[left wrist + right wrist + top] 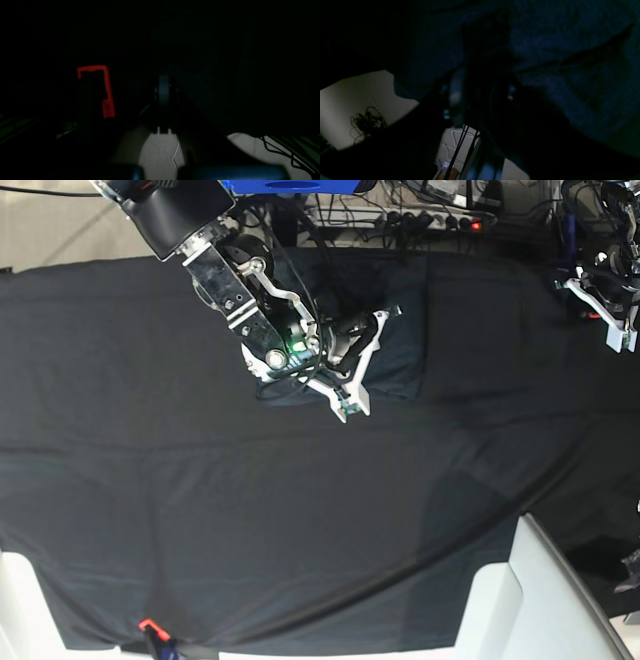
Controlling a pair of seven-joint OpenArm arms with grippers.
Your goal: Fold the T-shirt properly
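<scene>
Because still only partly folded, probably: dark charcoal heathered knit T-shirt (pixel 405 350) at mid far edge of smooth black tablecloth (pixel 200 510); right gripper (pixel 370 360) over it, jaws parted, nothing gripped; left gripper (pixel 610 315) closed, parked at far right corner, out of the way.

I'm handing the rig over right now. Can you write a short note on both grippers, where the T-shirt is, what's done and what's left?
Right gripper: over the T-shirt, fingers apart, nothing visibly held.
Left gripper: parked at the far edge of the tablecloth, away from the shirt, shut and empty.
T-shirt: only partly folded, at the back middle of the cloth, partly hidden under the right arm.
Done: the shirt looks partly folded.
Left: probably finish the folding with the right gripper and smooth the cloth flat; the wrist views are too dark to judge the fold's neatness.
</scene>
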